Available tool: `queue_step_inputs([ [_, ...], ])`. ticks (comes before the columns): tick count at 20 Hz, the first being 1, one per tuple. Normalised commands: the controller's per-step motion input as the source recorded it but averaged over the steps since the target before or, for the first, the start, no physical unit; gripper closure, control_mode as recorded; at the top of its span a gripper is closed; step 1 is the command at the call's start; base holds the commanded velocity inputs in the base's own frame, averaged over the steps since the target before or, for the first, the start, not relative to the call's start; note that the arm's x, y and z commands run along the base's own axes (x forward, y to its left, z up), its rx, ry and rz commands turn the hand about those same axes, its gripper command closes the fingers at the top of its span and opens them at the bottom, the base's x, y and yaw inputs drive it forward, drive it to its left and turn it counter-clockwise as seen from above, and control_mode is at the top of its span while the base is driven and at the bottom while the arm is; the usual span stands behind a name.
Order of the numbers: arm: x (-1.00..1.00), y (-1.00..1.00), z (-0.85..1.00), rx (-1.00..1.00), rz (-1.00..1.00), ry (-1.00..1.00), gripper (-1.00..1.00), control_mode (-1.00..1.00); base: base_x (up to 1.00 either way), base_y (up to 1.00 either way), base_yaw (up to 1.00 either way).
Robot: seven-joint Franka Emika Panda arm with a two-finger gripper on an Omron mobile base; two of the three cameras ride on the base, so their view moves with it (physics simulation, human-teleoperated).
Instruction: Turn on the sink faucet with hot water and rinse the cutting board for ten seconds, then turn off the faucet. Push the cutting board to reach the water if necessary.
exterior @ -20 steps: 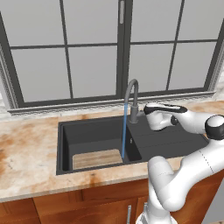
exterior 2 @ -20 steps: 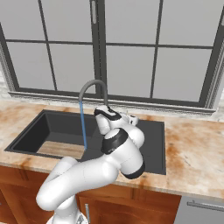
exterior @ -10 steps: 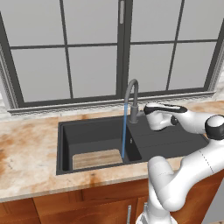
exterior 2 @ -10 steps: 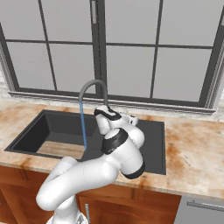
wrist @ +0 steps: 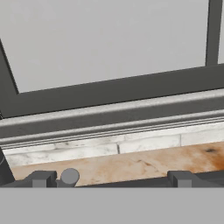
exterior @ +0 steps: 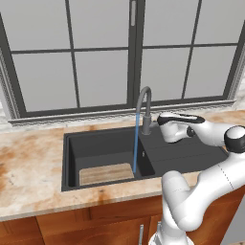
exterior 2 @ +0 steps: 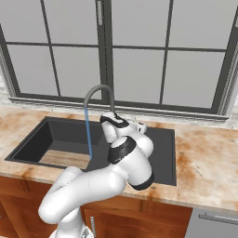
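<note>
Water (exterior: 136, 146) runs in a thin blue stream from the tip of the sink faucet (exterior: 144, 106) down into the basin of the dark sink (exterior: 71, 158). It lands near the right end of the cutting board (exterior: 105, 173), which lies flat on the basin floor at the front; I cannot tell if the stream touches the board. In the right base view the water (exterior 2: 87, 135) falls beside the right end of the cutting board (exterior 2: 64, 159). The gripper (exterior: 161, 120) is just to the right of the faucet base, above the ribbed drainboard. In the hand view the gripper (wrist: 111, 178) has its two finger tips wide apart and holds nothing; a small grey lever (wrist: 69, 176) sits just beside the left tip, with the marble tabletop (wrist: 144, 164) and the window frame (wrist: 113, 89) behind
</note>
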Motion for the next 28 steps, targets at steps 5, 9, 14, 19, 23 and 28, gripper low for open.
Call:
queue_step_inputs([
  [5,0.00,0.00,0.00,0.00,0.00,0.00,-1.00,-1.00,0.00,0.00,0.00],
  [9,0.00,0.00,0.00,0.00,0.00,0.00,-1.00,-1.00,0.00,0.00,0.00],
  [14,0.00,0.00,0.00,0.00,0.00,0.00,-1.00,-1.00,0.00,0.00,0.00],
  [19,0.00,0.00,0.00,0.00,0.00,0.00,-1.00,-1.00,0.00,0.00,0.00],
  [23,0.00,0.00,0.00,0.00,0.00,0.00,-1.00,-1.00,0.00,0.00,0.00],
  [28,0.00,0.00,0.00,0.00,0.00,0.00,-1.00,-1.00,0.00,0.00,0.00],
])
